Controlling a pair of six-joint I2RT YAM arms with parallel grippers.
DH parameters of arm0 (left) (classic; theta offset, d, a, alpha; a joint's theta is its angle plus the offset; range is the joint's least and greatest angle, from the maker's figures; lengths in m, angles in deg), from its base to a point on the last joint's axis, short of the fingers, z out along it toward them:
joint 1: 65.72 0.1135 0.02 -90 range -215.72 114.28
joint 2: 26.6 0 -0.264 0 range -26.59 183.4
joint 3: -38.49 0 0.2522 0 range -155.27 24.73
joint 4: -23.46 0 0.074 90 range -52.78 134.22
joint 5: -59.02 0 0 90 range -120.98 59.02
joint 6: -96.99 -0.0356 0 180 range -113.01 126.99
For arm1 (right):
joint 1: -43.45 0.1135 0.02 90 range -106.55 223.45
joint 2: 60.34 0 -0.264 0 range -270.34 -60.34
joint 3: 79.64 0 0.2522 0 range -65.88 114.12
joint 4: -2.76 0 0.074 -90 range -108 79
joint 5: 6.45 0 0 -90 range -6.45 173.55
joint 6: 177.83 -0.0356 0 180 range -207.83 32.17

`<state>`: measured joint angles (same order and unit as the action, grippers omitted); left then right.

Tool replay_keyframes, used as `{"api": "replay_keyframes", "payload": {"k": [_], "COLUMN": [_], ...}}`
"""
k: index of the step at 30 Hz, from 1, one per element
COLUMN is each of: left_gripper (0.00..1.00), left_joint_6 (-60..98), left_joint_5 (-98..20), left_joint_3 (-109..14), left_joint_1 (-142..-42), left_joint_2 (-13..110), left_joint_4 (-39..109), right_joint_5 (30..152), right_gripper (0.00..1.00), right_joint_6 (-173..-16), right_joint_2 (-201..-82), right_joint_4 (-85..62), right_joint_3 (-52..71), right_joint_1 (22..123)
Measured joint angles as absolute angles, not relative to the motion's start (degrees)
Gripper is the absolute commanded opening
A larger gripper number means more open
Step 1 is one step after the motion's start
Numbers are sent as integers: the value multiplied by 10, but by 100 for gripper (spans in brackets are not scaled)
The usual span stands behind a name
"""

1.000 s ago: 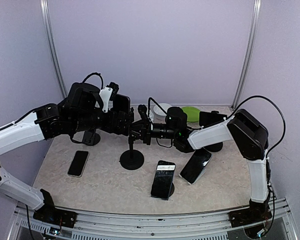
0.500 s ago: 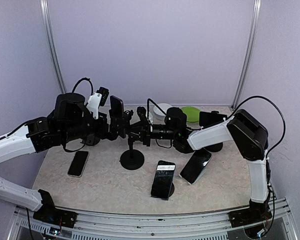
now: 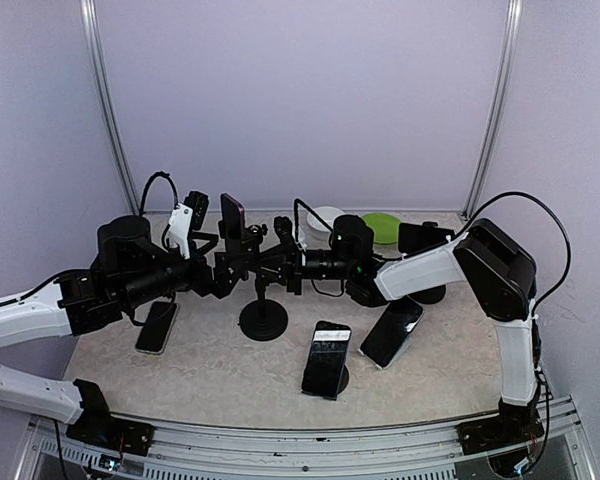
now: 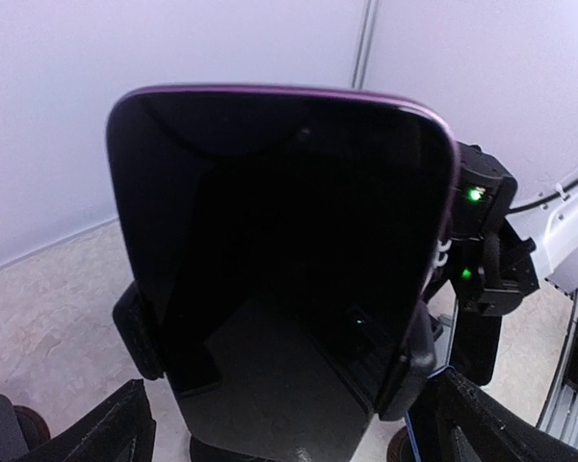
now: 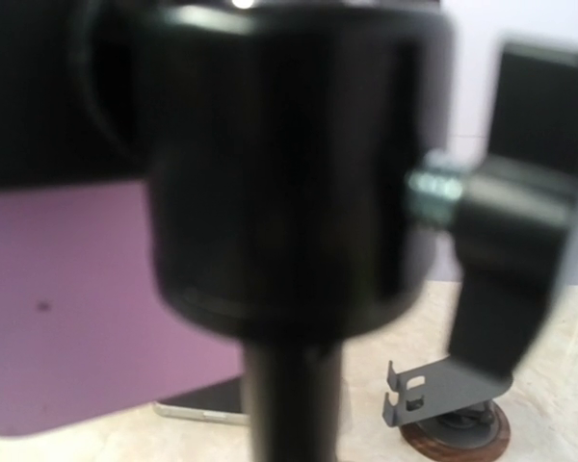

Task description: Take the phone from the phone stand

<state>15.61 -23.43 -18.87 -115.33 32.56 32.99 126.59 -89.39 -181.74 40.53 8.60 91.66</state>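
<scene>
Upright over the middle of the tabletop [image 3: 220,372], the phone [image 3: 232,215] sits at the top of the phone stand [image 3: 263,318]. Its dark screen faces the left arm and its purple back faces the right arm. In the left wrist view, black side clamps hug both of its long edges.

The left gripper [image 3: 223,268] reaches in from the left edge, just below and in front of the phone. Its fingers [image 4: 116,423] are spread wide, one on each side of the phone's lower end. Whether they press on it cannot be told.

The right gripper [image 3: 283,262] comes from the right edge and meets the stand's head just behind the phone. Its wrist view is filled by the blurred black joint and a side knob, so its grip cannot be told.

Only the plain back wall shows above the phone. Bare surface lies between the stand's round base and the near edge. A flat phone [image 3: 157,326] lies toward the left edge, near the left arm. A propped phone [image 3: 327,358] stands near the near edge, with a leaning phone [image 3: 391,331] just to its right, both below the right arm. A white bowl [image 3: 325,217] and a green dish [image 3: 383,226] sit by the far edge.
</scene>
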Motion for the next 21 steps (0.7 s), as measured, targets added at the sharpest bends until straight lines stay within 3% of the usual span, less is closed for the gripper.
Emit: {"api": "replay_keyframes", "payload": {"k": [10, 21], "left_gripper": [99, 99], "left_joint_6": [117, 115], "left_joint_5": [-266, -271], "left_joint_3": [-79, -64], "left_joint_1": [-1141, -1139], "left_joint_2": [256, 325], "left_joint_4": [239, 145], "right_joint_5": [1295, 1309], "right_gripper": [0, 0], "right_joint_6": [-908, -913], "right_joint_2": [-1819, -1822], "right_joint_4": [421, 429], "right_joint_3": [82, 82], "right_joint_1": [912, 909]}}
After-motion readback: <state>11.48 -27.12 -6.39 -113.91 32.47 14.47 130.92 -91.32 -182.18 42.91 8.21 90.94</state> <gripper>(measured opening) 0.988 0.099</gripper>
